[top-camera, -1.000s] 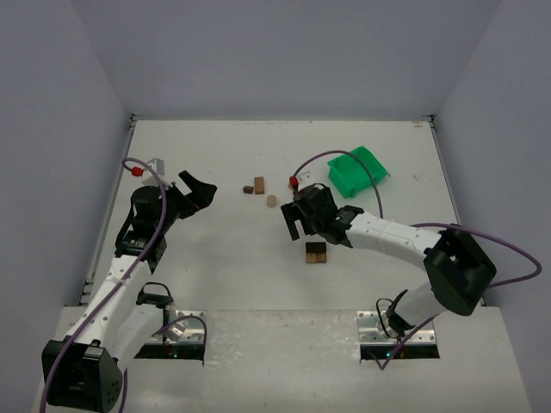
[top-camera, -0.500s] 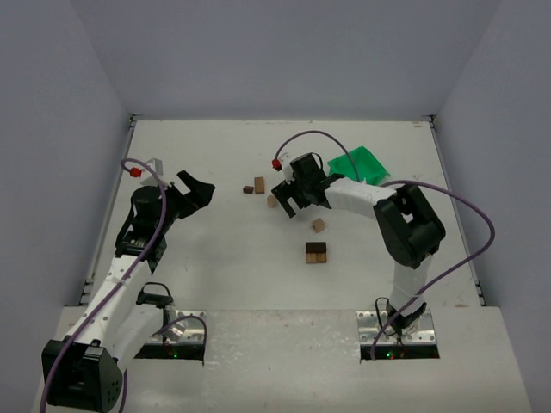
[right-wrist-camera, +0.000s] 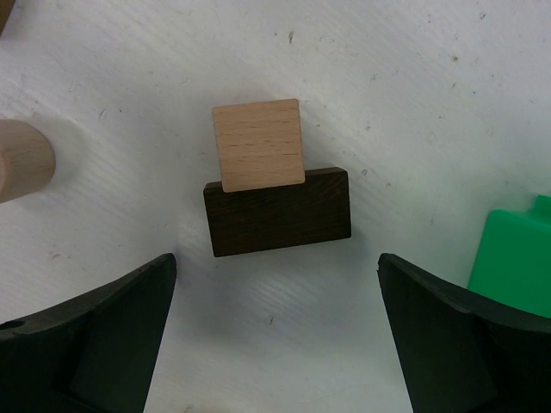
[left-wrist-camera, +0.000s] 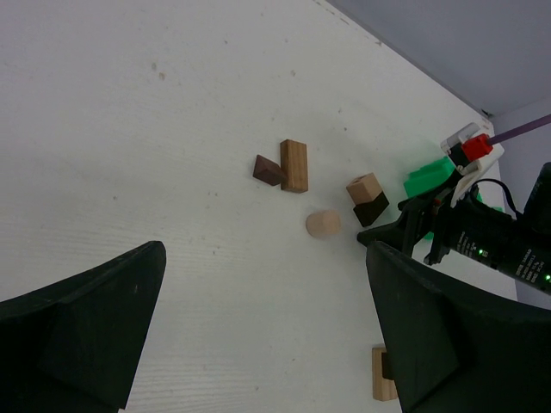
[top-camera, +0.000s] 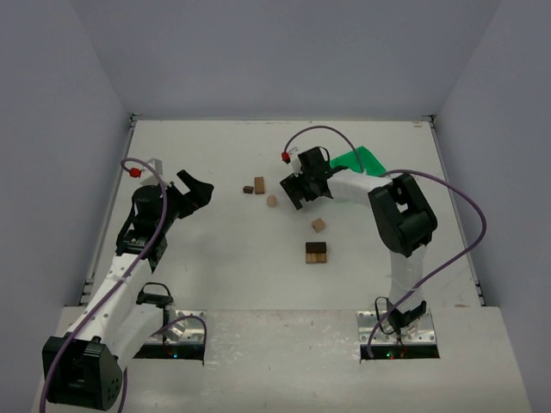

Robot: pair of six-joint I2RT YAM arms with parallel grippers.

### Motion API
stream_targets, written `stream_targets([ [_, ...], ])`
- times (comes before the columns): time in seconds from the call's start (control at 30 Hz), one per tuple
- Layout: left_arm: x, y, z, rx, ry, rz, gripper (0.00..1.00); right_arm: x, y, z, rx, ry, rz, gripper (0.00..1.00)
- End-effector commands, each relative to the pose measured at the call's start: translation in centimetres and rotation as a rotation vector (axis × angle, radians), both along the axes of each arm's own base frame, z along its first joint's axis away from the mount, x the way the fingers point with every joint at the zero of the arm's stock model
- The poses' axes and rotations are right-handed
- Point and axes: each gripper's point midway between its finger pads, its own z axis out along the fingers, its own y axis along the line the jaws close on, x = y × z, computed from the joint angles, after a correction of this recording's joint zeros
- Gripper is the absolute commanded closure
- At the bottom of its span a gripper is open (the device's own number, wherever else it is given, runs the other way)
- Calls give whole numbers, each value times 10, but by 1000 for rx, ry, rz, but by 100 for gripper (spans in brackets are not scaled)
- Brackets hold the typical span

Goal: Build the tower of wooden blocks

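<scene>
While most pieces lie loose on the surface (top-camera: pixel 215 258), the wood block tower (right-wrist-camera: pixel 271 182) is barely begun. So far it is a dark-and-tan stack nearer the arms; a tan cube (right-wrist-camera: pixel 258 142) and a dark brown slab (right-wrist-camera: pixel 284 215) lie together just right of the short cylinder (top-camera: pixel 272 200). Left of the cylinder sit a tan bar (top-camera: pixel 259 185) and a small dark piece (top-camera: pixel 248 189); nearer the arms than the cylinder lie a loose cube (top-camera: pixel 318 225) and that stack. Over the tan cube and dark slab hovers the right gripper (right-wrist-camera: pixel 275 267), jaws wide and empty — the left gripper (left-wrist-camera: pixel 265 248), well left of the cylinder, gapes likewise.

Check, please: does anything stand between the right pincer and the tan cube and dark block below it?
Nothing visible does. The open right pincer hangs over the tan cube and dark block; the wooden cylinder and green bin lie off to its sides.
</scene>
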Motion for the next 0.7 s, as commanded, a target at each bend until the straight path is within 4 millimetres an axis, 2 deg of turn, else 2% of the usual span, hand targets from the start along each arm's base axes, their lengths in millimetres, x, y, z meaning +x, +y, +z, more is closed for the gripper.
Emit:
stream_targets([
  [0.0, 5, 1, 14, 11, -50, 0, 0, 15, 12, 10, 55, -22, 13, 1],
  [0.43, 5, 1, 14, 11, -49, -1, 0, 35, 18, 1, 110, 5, -33, 3],
  [0.5, 5, 0, 14, 11, -50, -1, 0, 33, 18, 0, 109, 13, -35, 9],
  [0.6, 5, 1, 14, 11, -50, 0, 0, 32, 17, -1, 106, 17, -44, 26],
  [0.67, 5, 1, 14, 13, -52, 0, 0, 29, 16, 1, 108, 20, -39, 32],
])
